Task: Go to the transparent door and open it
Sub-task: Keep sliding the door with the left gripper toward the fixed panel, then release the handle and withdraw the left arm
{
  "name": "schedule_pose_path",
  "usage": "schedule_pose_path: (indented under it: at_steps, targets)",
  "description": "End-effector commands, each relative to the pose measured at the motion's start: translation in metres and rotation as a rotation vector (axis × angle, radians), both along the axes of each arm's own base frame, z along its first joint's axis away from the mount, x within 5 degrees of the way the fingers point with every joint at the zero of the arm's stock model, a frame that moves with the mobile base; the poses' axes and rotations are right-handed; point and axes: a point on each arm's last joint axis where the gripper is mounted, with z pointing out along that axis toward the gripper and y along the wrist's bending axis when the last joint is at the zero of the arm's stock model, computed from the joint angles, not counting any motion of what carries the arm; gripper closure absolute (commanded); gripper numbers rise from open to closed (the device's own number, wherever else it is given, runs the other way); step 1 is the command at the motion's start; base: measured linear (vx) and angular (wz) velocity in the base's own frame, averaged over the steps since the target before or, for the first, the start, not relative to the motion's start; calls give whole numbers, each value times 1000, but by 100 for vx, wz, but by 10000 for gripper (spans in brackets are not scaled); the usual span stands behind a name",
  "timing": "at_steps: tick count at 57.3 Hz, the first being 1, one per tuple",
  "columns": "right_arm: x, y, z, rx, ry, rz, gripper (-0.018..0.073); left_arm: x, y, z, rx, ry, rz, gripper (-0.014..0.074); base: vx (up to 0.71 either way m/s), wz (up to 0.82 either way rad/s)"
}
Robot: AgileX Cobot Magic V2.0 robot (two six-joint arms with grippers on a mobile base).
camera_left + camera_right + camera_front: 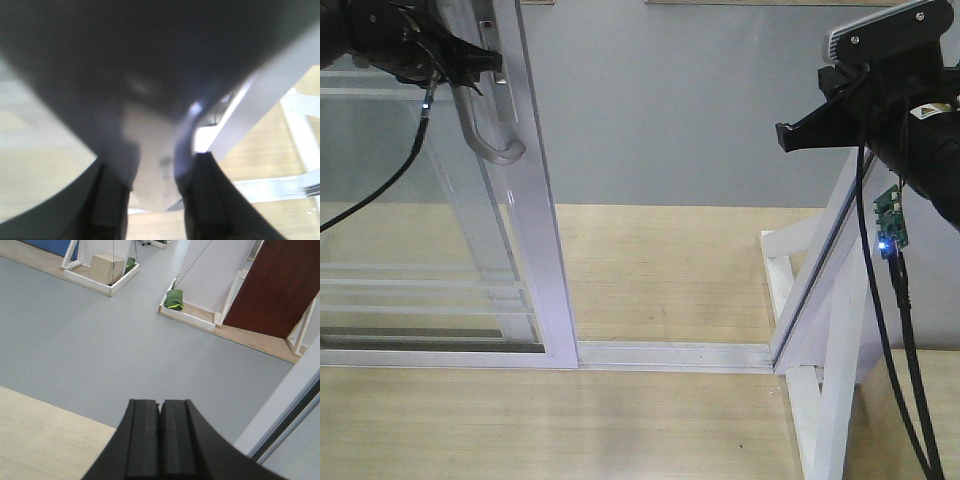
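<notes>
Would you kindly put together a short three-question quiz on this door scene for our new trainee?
1. True or false: the right gripper holds the door handle.
2. Which gripper is at the handle of the transparent door? A) left B) right C) neither
3. Fill in: the doorway between the door's frame and the white post stands ____ (open/closed).

Key
1. False: its fingers are pressed together on nothing, over grey floor.
2. A: the left gripper is at the handle's top by the lock plate; the left wrist view is too blurred to confirm a grip.
3. Open: bare floor and the bottom rail show in the gap.
</notes>
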Motion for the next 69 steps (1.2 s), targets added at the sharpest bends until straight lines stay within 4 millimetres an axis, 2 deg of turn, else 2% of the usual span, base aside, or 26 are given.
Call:
schedule_pose_path:
  at_steps: [1,18,29,42,53,62,69]
  targets:
    - [-1,-5,23,2,-107,-34,561,-12,23,123,142,-597,-28,596,0,1]
    - [-1,-5,23,3,-107,-33,561,-20,26,120,146,-482,-6,596,0,0]
    - [-1,-5,23,3,-107,-33,561,-37,27,128,147,-463,-3,596,0,0]
    - [-1,-5,23,4,-105,-33,561,-82,29,116,93,-401,-1,596,0,0]
    - [-2,-5,21,39,-81,-40,561,-125,28,99,-4,-494,-9,596,0,0]
    - [-2,-5,22,45,-81,-40,561,-159,30,77,-29,-517,-10,596,0,0]
    - [-10,-6,32,60,-94,-22,561,-187,32,53,-32,-518,-16,596,0,0]
